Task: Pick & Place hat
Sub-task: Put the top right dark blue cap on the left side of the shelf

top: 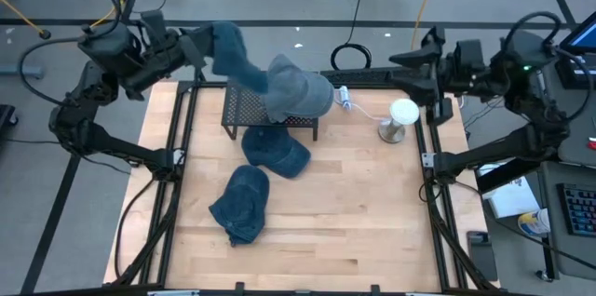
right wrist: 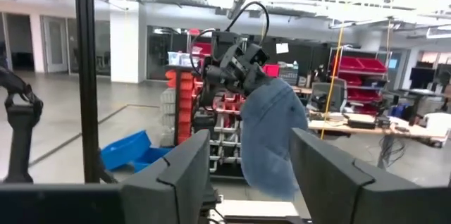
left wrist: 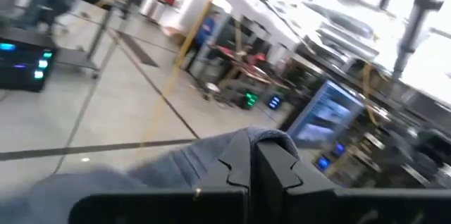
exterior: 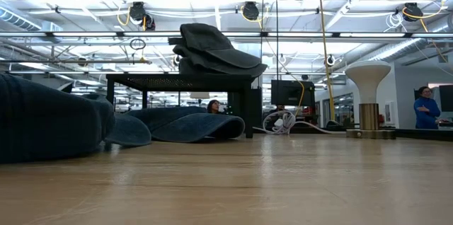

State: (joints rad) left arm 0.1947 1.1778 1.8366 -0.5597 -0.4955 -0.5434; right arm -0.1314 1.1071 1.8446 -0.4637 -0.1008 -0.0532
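Note:
My left gripper (top: pixel 207 45) is high over the table's far left and shut on a blue denim hat (top: pixel 233 54). The right wrist view shows this hat (right wrist: pixel 271 136) hanging below the left gripper (right wrist: pixel 236 69). A pile of hats (top: pixel 300 91) rests on a black mesh stand (top: pixel 265 114); the low view shows the pile (exterior: pixel 212 48) on the stand's top. Two more denim hats (top: pixel 275 152) (top: pixel 240 205) lie flat on the wooden table. My right gripper (top: pixel 412 59) is open and empty at the far right, and its fingers stand apart in its wrist view (right wrist: pixel 250 175). My left gripper pinches a bunched bit of the hat's cloth (left wrist: pixel 264 138) between its two shut fingers (left wrist: pixel 236 175); whether it is brim or crown, I cannot tell. The hat is lifted clear of the table and the stand, and its body (right wrist: pixel 275 146) hangs slack below the fingers.
A white mushroom-shaped stand (top: pixel 400 117) with a white cable (top: pixel 358 105) sits at the table's far right. A black frame (top: pixel 182 147) runs along the table's sides. The near right of the wooden table (top: pixel 354 222) is bare. People show in the room behind (exterior: pixel 427 108).

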